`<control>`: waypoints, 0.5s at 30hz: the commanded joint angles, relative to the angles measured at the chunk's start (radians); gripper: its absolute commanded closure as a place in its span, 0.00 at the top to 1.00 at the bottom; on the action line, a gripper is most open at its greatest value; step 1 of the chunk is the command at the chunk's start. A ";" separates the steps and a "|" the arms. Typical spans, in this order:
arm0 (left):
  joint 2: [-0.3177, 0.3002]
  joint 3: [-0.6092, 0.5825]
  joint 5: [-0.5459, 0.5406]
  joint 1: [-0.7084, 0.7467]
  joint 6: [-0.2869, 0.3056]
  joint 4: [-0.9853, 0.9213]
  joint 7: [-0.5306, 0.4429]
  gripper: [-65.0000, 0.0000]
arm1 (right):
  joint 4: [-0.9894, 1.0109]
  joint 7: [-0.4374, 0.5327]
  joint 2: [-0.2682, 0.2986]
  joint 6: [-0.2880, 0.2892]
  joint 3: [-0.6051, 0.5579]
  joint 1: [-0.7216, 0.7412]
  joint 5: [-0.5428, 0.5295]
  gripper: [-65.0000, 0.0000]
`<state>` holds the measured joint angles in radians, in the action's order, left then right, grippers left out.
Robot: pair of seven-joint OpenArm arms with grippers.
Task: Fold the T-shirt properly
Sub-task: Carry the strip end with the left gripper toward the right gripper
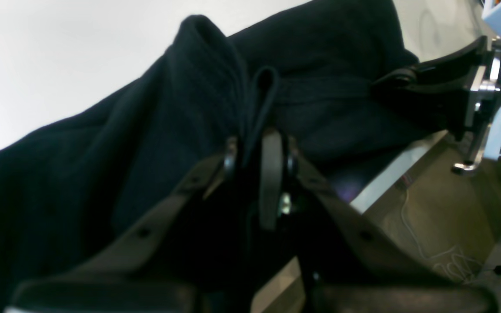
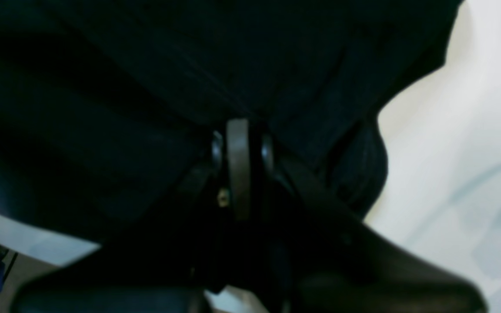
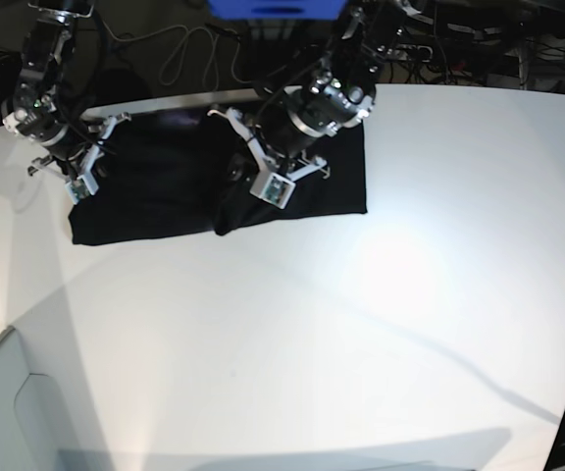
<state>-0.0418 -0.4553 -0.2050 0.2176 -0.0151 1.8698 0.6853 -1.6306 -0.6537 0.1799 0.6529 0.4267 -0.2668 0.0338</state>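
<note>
Matt black cloth T-shirt [image 3: 165, 186] on smooth white table [image 3: 361, 314]

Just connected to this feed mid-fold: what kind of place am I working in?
Likely a robotics lab bench rather than a home: a large bare white table, loose cables and dark equipment behind it, and two arms working a black T-shirt.

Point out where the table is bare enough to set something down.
The white table is bare across its near half and to the right of the large black cloth T-shirt. It is crowded at the far-left edge, where both arms work on the shirt.
</note>
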 commanded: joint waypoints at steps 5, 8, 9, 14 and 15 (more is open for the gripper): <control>0.007 -0.006 -0.011 -0.034 0.005 -0.048 -0.019 0.00 | -0.010 -0.013 0.011 0.018 0.002 -0.001 0.012 0.00; 0.007 -0.006 -0.011 -0.043 0.005 -0.057 -0.017 0.00 | -0.010 -0.013 0.011 0.018 0.002 -0.001 0.012 0.00; 0.007 -0.004 -0.011 -0.043 0.005 -0.058 -0.011 0.00 | -0.010 -0.013 0.011 0.018 0.002 -0.001 0.012 0.00; 0.007 0.003 -0.017 -0.043 -0.024 -0.060 -0.005 0.01 | -0.012 -0.013 0.011 0.018 0.002 -0.001 0.012 0.00; 0.007 0.003 -0.021 -0.043 -0.067 -0.060 -0.005 0.07 | -0.012 -0.013 0.011 0.018 0.002 -0.001 0.012 0.00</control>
<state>-0.0418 -0.4534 -0.2302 0.1822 -0.0891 1.7931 0.6964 -1.6306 -0.6540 0.1799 0.6529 0.4267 -0.2668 0.0334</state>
